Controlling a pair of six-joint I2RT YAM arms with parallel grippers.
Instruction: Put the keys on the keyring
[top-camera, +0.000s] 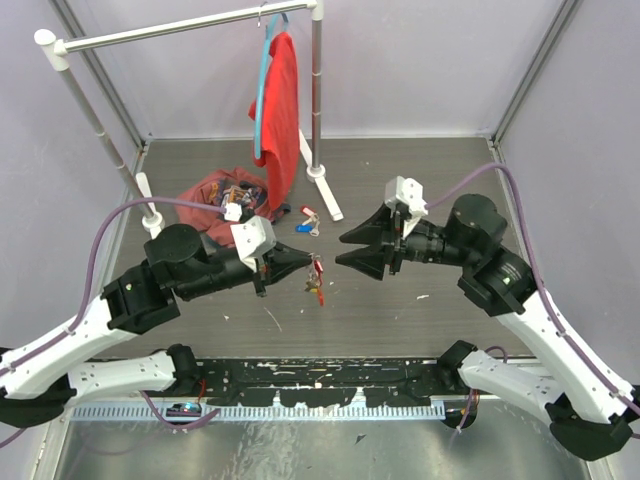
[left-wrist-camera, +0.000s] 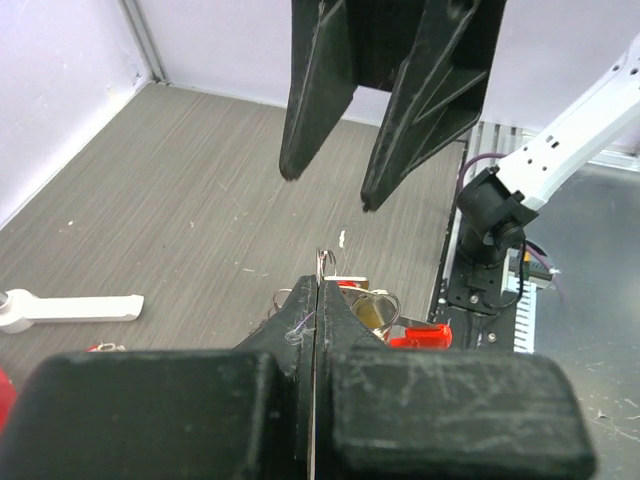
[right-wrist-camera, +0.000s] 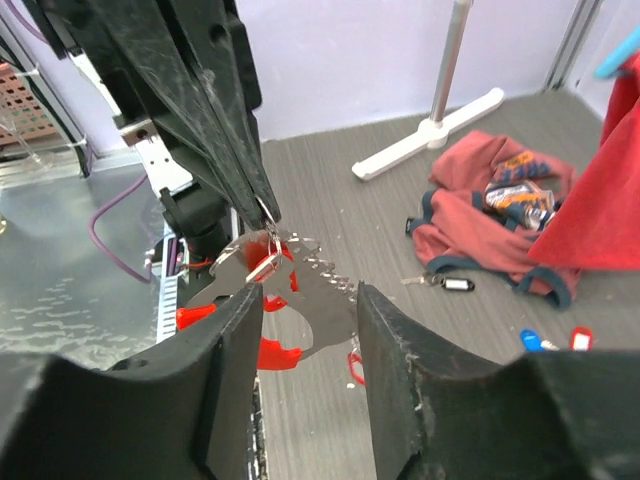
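My left gripper (top-camera: 311, 262) hangs over the middle of the table, shut on the thin silver ring of the keyring (left-wrist-camera: 323, 262). Below its tips hang silver keys (right-wrist-camera: 325, 290), a red tag (left-wrist-camera: 420, 335) and a small yellow tag (left-wrist-camera: 372, 316). My right gripper (top-camera: 339, 250) faces it from the right, open, its tips just short of the hanging bunch. In the right wrist view the keys show in the gap between my own fingers (right-wrist-camera: 400, 340), touching neither. Loose keys with blue and red tags (top-camera: 308, 221) lie on the table behind.
A clothes rack stands at the back with a red shirt (top-camera: 283, 110) on a blue hanger, its white foot (top-camera: 324, 190) near the loose keys. A red garment heap (top-camera: 222, 190) lies back left, and a black-tagged key (right-wrist-camera: 452, 286) lies beside it.
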